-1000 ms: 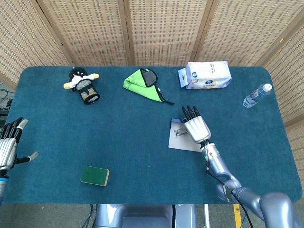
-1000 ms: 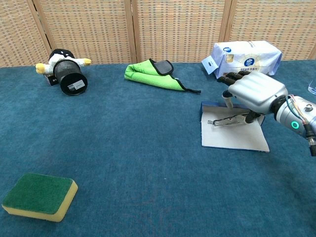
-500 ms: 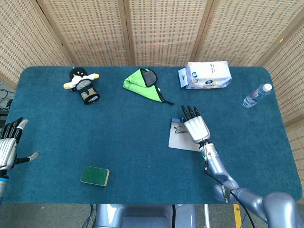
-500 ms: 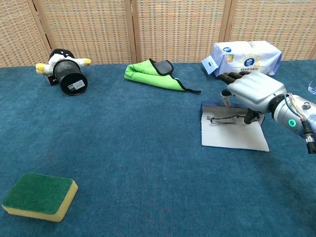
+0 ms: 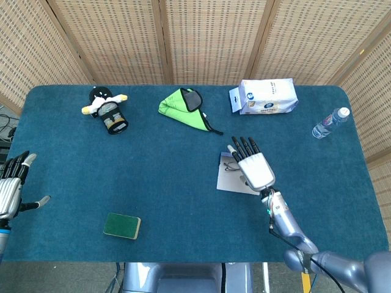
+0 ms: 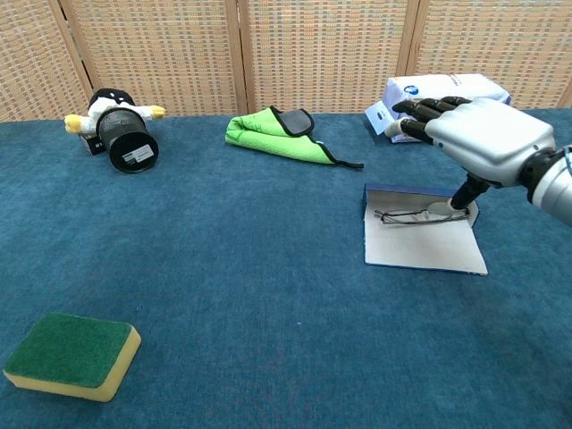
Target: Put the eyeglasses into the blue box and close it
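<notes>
Blue-carpeted worktop (image 5: 171, 183), woven screens behind. Eyeglasses (image 6: 416, 214) lie in the open blue box (image 6: 420, 241), toward its far end, right-centre of worktop. Box is flat and open w/ pale inside; in chest view a low blue wall shows at its far edge, rest of its shape hard to read. Glasses' long axis runs left-right across the box, nearly level in chest view; thin wire frame, lenses hardly visible, can't tell which way the front faces. In head view the glasses (image 5: 231, 165) are mostly hidden under the right robot hand (image 5: 252, 163); only a bit of frame shows at its left.

Right robot hand (image 6: 483, 134) hovers above the box's right side, palm down, fingers straight & apart, pointing away toward the screens, holding nothing. Thumb reaches down to the right end of the glasses; contact can't be confirmed.

Left robot hand (image 5: 11, 186) sits at the far left worktop edge, well apart, fingers spread, holding nothing; partly cut off by frame, not seen in chest view.

Around: white wipes pack (image 6: 442, 98) just behind the box, green cloth (image 6: 277, 134) back centre, penguin toy (image 6: 116, 125) w/ black cup back left, green sponge (image 6: 71, 356) front left, water bottle (image 5: 330, 123) at right edge. None lies between the robot hand and the box.
</notes>
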You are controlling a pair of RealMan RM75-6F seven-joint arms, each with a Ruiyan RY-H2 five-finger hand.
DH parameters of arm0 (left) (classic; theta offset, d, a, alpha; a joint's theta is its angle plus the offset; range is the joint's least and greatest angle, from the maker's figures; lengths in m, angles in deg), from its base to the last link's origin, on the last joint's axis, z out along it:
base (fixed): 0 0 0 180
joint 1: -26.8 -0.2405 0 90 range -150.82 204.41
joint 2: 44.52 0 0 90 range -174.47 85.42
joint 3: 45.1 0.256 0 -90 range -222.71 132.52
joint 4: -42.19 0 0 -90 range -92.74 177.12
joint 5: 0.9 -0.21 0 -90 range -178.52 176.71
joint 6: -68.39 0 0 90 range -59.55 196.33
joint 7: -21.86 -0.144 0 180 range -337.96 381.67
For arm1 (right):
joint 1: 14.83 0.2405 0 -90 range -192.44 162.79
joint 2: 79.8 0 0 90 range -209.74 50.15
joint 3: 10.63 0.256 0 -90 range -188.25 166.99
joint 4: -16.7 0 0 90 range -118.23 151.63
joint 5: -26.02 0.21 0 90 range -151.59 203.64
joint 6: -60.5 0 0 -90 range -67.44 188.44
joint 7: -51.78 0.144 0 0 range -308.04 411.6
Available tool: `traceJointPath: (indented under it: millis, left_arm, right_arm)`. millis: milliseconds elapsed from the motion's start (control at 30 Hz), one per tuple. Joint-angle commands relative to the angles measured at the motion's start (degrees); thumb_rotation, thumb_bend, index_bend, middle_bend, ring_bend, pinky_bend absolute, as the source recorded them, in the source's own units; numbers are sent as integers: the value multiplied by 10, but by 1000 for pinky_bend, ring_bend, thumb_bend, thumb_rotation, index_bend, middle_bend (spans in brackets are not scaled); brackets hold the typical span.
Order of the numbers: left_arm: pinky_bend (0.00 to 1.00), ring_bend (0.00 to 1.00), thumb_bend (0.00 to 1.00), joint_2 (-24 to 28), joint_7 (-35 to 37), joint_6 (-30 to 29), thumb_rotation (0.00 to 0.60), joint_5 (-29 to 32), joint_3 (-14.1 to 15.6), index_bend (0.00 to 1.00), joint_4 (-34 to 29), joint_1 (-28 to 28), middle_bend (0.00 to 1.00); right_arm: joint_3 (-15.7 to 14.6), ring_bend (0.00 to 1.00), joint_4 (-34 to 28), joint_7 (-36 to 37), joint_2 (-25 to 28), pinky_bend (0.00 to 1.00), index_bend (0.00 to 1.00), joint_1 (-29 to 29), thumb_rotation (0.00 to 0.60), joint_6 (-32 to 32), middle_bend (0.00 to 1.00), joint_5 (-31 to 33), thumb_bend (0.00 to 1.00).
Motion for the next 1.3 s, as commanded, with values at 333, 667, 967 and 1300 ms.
traceJointPath:
  millis: [333,667,967,1300]
  left_arm:
    - [0,0,0,-1,-4,-6,600,-5,2,0,-2,-2,0]
    - [0,0,0,0,-1,-6,600,-4,1,0,0,-3,0]
    - [0,0,0,1,3,-5,600,-3,1,0,1,-3,0]
    - [0,0,0,1,2,-5,600,-3,1,0,0,-3,0]
  right_arm:
    - [-52,0,27,23,-23,83,279,-20,600,-11,0,-49,260]
    - [-63,0,95,5,-80,83,313,-18,600,-5,0,-66,260]
    - [-61,0,145,21,-99,83,316,-21,600,0,0,-63,260]
    - [-62,0,155,25,-103,83,316,-21,600,2,0,-67,260]
